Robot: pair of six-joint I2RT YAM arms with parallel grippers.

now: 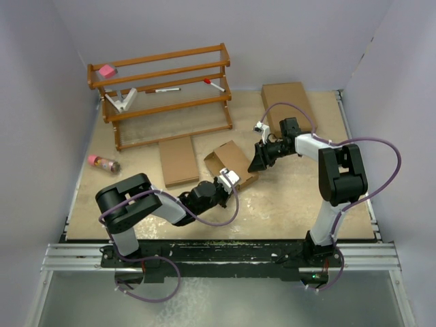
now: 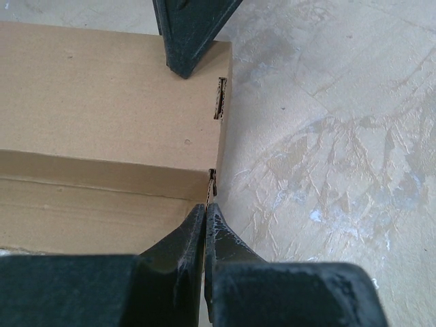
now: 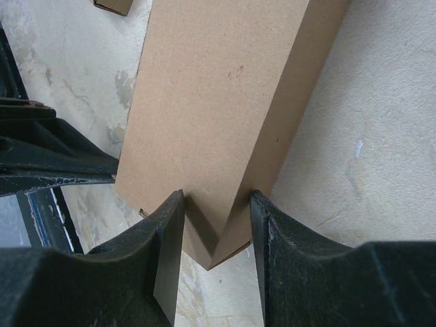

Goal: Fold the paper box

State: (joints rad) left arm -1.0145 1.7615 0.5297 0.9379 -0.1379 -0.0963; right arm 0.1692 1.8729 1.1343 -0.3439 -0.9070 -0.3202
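Right gripper [image 3: 216, 201] clamps the box [image 3: 218, 102] end to steady it, I guess; left gripper [image 2: 208, 208], fingers together, presses the near seam.

The left arm [image 1: 170, 208] and the right arm [image 1: 315, 144] look alike: glossy white links between chunky black joint blocks. A thin purple cable [image 1: 390, 158] runs along each in slack loops. Both are bolted to a black plate [image 1: 225, 253] on a silver rail [image 1: 68, 257]. The left gripper [image 2: 206, 208] and right gripper [image 3: 216, 197] have matte black, wedge-shaped fingers [image 3: 293, 266], faintly scuffed and tapering to narrow tips.
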